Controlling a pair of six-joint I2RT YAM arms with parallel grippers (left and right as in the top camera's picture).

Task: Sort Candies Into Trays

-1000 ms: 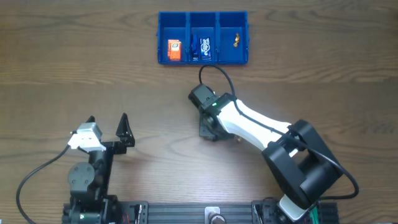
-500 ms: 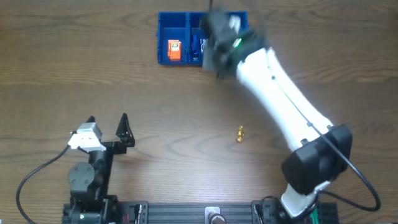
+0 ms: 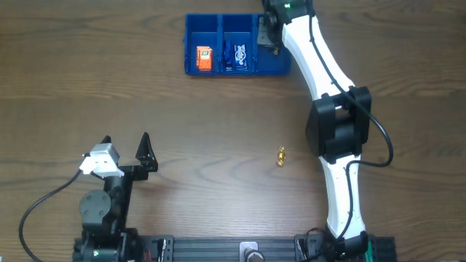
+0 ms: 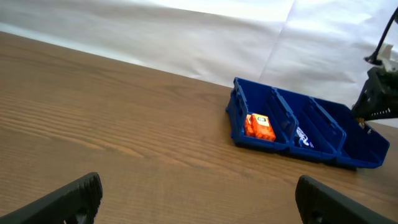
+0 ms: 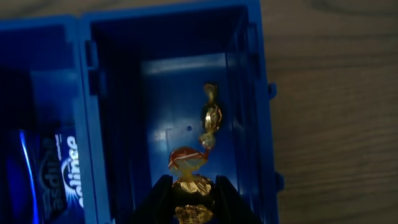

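Right gripper is hovering over the right-hand compartment of the blue tray, and its fingers are pinching narrowly on a gold-wrapped candy, whose reddish wrapper end is sticking out ahead of the tips. A second gold candy is lying on the floor of that same compartment, just beyond the held one. An orange candy is sitting in the tray's left compartment and a blue packet in its middle one.

By my reading, the placing step is nearing its end: the piece is hanging above the walls of the compartment that matches it, so the next move is calling for the fingers to part and let it drop beside its twin, then for a straight lift away from the tray walls.

One loose gold candy is lying on the table, well apart from the tray on the side toward the arm bases, so it looks like the likely next pickup. Left gripper is resting far from the tray with its fingers spread wide and gripping nothing.
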